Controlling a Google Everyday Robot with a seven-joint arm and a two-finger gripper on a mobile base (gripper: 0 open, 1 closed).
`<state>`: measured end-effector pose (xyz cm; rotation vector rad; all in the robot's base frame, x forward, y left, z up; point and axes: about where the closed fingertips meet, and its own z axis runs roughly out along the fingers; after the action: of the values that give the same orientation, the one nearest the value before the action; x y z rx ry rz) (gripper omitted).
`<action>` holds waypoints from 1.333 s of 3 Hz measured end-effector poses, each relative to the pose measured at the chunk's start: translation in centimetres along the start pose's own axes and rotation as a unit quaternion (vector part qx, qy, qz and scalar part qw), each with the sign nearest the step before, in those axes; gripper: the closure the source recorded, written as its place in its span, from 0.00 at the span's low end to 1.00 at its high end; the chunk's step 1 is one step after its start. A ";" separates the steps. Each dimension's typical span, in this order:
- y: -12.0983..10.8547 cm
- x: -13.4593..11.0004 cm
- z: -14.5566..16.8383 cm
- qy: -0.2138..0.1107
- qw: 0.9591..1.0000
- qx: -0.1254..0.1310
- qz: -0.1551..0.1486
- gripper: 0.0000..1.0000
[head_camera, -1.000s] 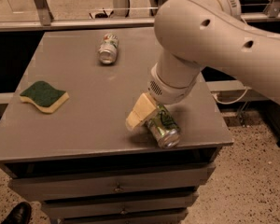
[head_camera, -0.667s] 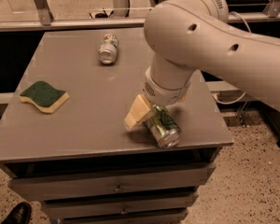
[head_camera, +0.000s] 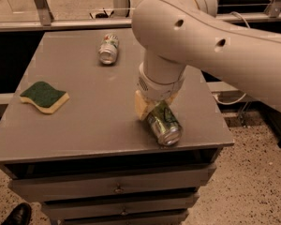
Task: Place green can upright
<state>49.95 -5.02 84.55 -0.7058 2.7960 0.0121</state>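
Near the front right corner of the grey table (head_camera: 84,125), you are looking at the green can (head_camera: 165,124) lying on its side and not yet standing upright. Its silver end is facing the front edge and its other end is pointing back under the robot's wrist. The gripper (head_camera: 152,108) is hanging low over that far end of the can, right down at the tabletop, and its cream-coloured part is showing just to the left of the can, touching it or very nearly so. The bulky white arm (head_camera: 201,36) is reaching in from the upper right and covering the rest of the gripper, so you cannot tell whether it is clamped on the can or standing apart from it. Well apart from this, 1 white-silver can (head_camera: 108,48) with red and green marks is lying on its side toward the back of the table. A sponge (head_camera: 43,96) with a green top and yellow underside is resting flat near the left edge. Below the tabletop, 3 drawer fronts (head_camera: 117,189) are facing you, and a dark shoe (head_camera: 18,214) is peeking in at the bottom left over the speckled floor (head_camera: 253,191).
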 end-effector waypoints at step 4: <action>1.2 -12.4 -8.5 -0.374 0.909 -0.165 -0.079 1.00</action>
<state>57.85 1.28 95.75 -0.7874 2.0049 0.6035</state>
